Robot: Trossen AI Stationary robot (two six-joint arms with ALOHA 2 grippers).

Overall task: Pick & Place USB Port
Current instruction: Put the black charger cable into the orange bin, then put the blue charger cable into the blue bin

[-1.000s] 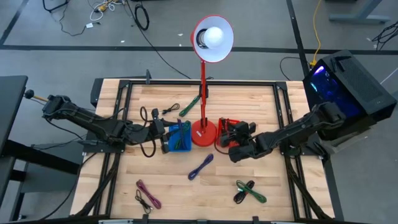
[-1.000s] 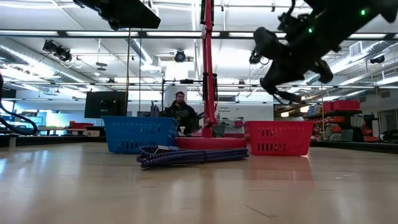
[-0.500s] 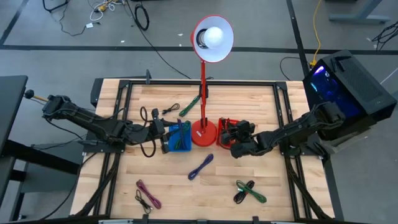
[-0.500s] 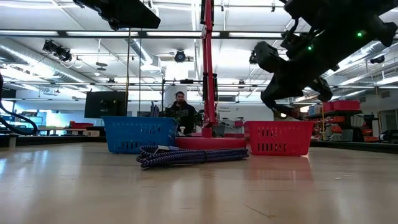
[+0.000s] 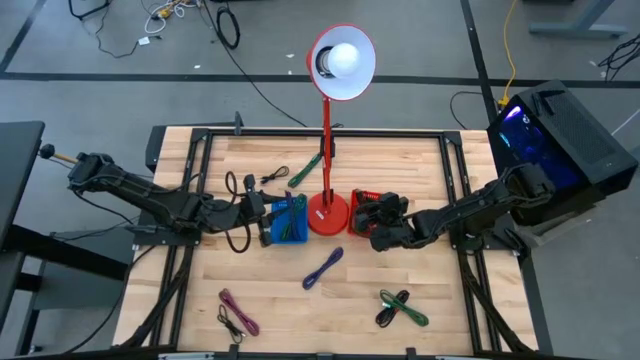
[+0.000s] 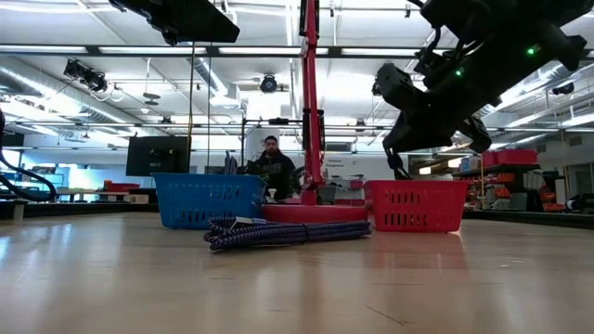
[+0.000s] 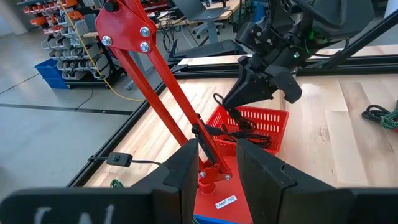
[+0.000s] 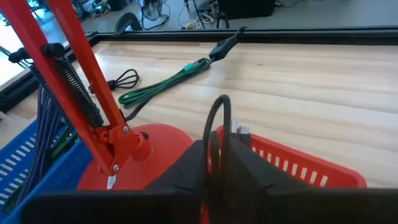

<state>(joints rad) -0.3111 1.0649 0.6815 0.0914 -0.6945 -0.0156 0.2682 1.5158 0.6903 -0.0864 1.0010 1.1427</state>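
My right gripper (image 5: 376, 226) hovers over the red basket (image 5: 361, 199), opening around a black cable (image 8: 221, 109). In the left wrist view the cable (image 7: 231, 120) trails from the fingers into the red basket (image 7: 264, 117), which stands beside the red lamp's base (image 5: 328, 212). My left gripper (image 5: 263, 215) waits open at the blue basket (image 5: 290, 224), touching nothing. More cables lie loose on the table: a dark purple one (image 5: 323, 268), a green-and-black one (image 5: 400, 308), a pink-and-black one (image 5: 237, 313) and a green one (image 5: 305, 172). My right gripper is letting go of a loop of the black cable (image 8: 217, 127) between its two fingers, coming from above on a slant from the table's right. The loop stands up past the fingers; the rest of the cable (image 7: 245, 132) hangs slack into the red basket.
The lamp's red pole (image 6: 309, 102) rises between the two baskets, close to both grippers. A black cable (image 5: 240, 186) lies by the left arm. Bare wood shows at the table's near middle (image 5: 330, 310). A person (image 6: 269, 162) sits in the room beyond the far edge.
My right gripper has come down slightly, carrying the black cable along. The left arm has kept still.
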